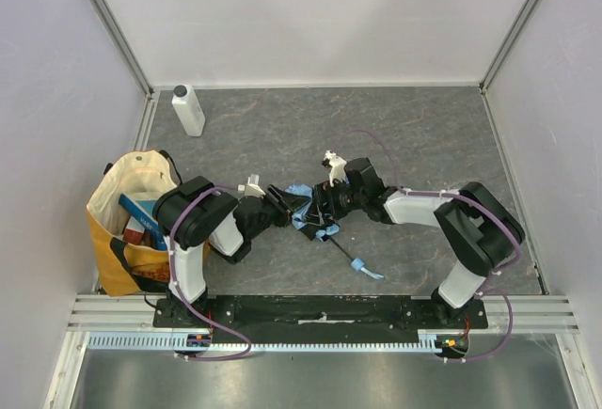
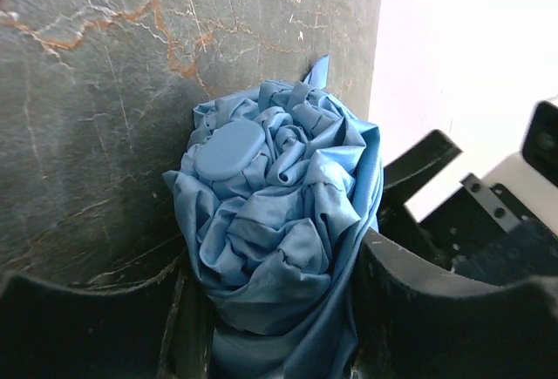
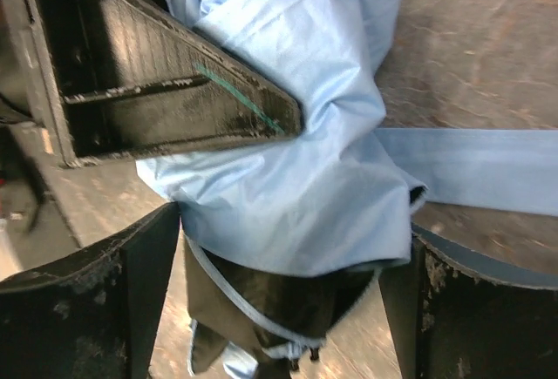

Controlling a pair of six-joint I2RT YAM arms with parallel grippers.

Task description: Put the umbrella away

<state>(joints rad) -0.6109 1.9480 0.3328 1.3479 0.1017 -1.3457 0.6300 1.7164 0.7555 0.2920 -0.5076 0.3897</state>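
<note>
1. The left pincer sat clamped on the one umbrella, bunched on the surface.
2. The right pincer straddled its fabric; we couldn't tell its grip.
3. We counted one bottle and one tote bag.

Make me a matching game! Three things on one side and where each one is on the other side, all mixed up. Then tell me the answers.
Things:
1. umbrella
2. white bottle
3. tote bag

Places:
A. standing upright in the far left corner of the table
B. at the near left edge, with things inside
C. bunched up in the middle

Pairs: 1-C, 2-A, 3-B
</note>
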